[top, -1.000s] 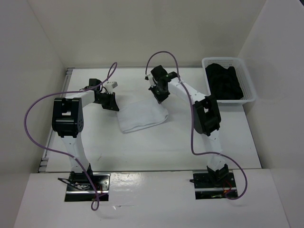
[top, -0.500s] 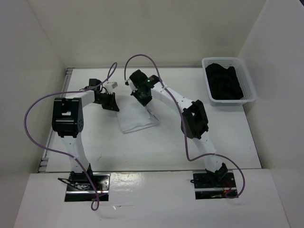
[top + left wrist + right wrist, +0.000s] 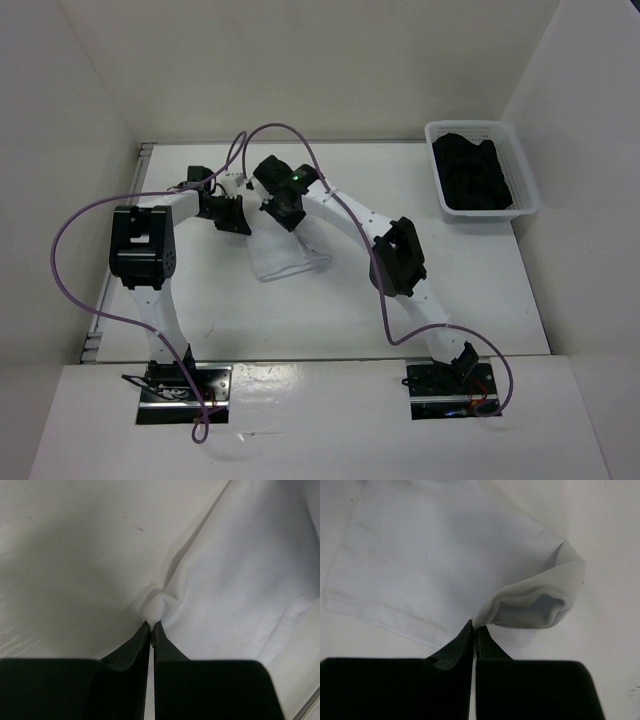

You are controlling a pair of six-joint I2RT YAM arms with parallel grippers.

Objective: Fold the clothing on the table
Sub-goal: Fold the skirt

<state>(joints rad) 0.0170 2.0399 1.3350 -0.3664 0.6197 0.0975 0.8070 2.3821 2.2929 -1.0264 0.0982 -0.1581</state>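
Note:
The white clothing [image 3: 285, 255] lies folded small on the table [image 3: 480, 290], left of its middle. My left gripper [image 3: 243, 222] is shut on the clothing's far left edge; the left wrist view shows a pinch of white cloth [image 3: 156, 609] bunched at its tips [image 3: 151, 628]. My right gripper [image 3: 290, 220] is shut on another corner and hangs over the clothing's far edge, close beside the left one. In the right wrist view that corner [image 3: 535, 600] curls up from the tips [image 3: 475, 628] above the flat layer [image 3: 420, 570].
A white mesh basket [image 3: 526, 170] holding a black garment [image 3: 476, 172] stands at the table's far right. White walls close in the table on the left, the back and the right. Purple cables loop over both arms.
My right arm has swung left across the table, carrying its corner of the clothing over toward the left gripper, so the clothing now looks narrower. The left arm has stayed put.

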